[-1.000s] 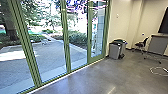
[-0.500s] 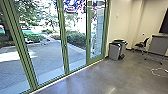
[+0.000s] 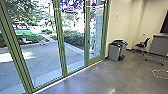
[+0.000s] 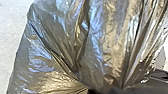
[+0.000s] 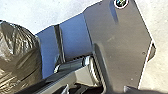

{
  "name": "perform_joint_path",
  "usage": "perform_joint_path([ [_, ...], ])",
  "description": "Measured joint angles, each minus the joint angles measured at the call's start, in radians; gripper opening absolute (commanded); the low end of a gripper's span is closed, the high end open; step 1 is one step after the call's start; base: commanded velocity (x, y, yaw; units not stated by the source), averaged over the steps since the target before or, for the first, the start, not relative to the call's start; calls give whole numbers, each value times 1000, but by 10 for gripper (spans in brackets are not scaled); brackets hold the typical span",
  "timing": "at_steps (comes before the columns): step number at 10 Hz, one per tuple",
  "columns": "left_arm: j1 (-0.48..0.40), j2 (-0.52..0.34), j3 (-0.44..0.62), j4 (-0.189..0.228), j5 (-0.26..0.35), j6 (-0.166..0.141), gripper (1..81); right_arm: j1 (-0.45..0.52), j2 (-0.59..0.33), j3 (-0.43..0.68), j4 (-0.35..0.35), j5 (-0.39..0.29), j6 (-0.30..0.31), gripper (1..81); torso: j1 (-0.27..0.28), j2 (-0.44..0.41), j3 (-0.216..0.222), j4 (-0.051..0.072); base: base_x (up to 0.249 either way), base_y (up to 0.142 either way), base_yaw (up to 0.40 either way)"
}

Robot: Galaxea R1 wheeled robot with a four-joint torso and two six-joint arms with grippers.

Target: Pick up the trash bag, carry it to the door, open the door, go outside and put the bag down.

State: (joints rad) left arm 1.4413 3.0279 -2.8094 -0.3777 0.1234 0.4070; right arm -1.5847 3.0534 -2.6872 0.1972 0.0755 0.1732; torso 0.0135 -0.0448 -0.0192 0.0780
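Trash bag (image 4: 100, 45). Room: grey floor (image 3: 95, 77) beside glass doors (image 3: 86, 47). Bag gathered in left gripper (image 4: 106, 90); right one: cannot tell.

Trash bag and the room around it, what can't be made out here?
- Trash bag, left wrist view: cut off by the edges; its film hides the contents.
- Where its folds gather, same view: lost in dark shapes.
- Gray bin, head view: contents hidden by its walls.
- Dark panel, head view: cut off by the right edge.
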Motion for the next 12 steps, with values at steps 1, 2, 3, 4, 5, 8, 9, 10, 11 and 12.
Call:
perform_joint_path([
  [1, 0, 0, 0, 0, 0, 0, 10, 0, 0, 0, 0, 0, 0, 811, 0, 0, 0, 0, 193, -88, 0],
  [2, 0, 0, 0, 0, 0, 0, 10, 0, -1, -1, 0, 0, 0, 811, 0, 0, 0, 0, 193, -89, 0],
  [3, 0, 0, 0, 0, 0, 0, 10, 0, 0, -1, 0, 0, 0, 811, 0, 0, 0, 0, 193, -90, 0],
  [4, 0, 0, 0, 0, 0, 0, 10, 0, 0, -1, 0, 0, 0, 811, 0, 0, 0, 0, 193, -91, 0],
  [5, 0, 0, 0, 0, 0, 0, 10, 0, 0, -3, 0, 0, 0, 811, 0, 0, 0, 0, 191, -91, 0],
  [8, 0, 0, 0, 0, 0, 0, 10, 0, -1, -4, 0, 0, 0, 811, 0, 0, 0, 0, 183, -85, 0],
  [9, 0, 0, 0, 0, 0, 0, 10, 0, 0, -4, 0, 0, 0, 811, 0, 0, 0, 0, 177, -75, 0],
  [10, 0, 0, 0, 0, 0, 0, 10, 0, 0, -4, 0, 0, 0, 811, 0, 0, 0, 0, 171, -75, 0],
  [11, 0, 0, 0, 0, 0, 0, 10, 0, 0, -4, 0, 0, 0, 811, 0, 0, 0, 0, 169, -75, 0],
  [12, 0, 0, 0, 0, 0, 0, 10, 0, 0, -5, 0, 0, 0, 811, 0, 0, 0, 0, 168, -75, 0],
])
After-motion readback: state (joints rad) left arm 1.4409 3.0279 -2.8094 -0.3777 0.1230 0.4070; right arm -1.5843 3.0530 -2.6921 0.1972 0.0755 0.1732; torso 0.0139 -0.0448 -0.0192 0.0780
